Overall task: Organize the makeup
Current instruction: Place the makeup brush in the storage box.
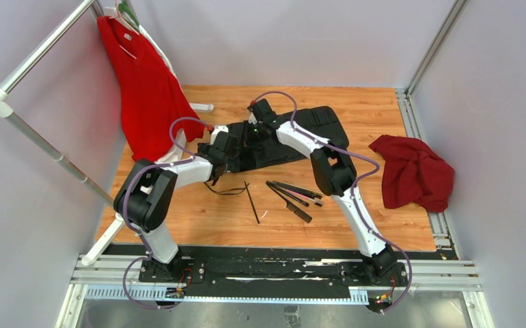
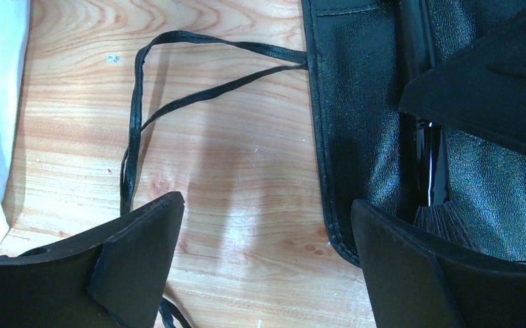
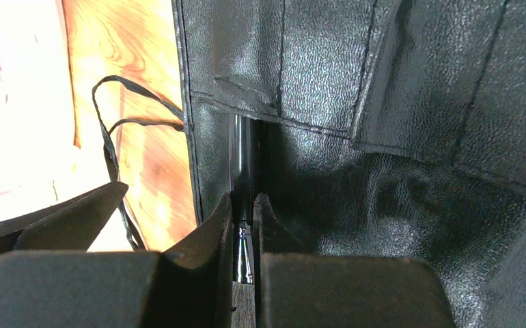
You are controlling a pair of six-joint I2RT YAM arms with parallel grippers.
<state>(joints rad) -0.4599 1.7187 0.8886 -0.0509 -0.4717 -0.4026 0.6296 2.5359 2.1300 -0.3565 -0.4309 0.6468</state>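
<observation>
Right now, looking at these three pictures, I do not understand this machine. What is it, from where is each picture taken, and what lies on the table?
These are two robot arms at a wooden table. The wide picture looks down from above; the other two come from a camera on each wrist. The left arm has open jaws, empty, over the edge of a black case. The right arm has jaws shut on a brush at a pocket of the case. More brushes, a cord and a red cloth lie on the wood.
</observation>
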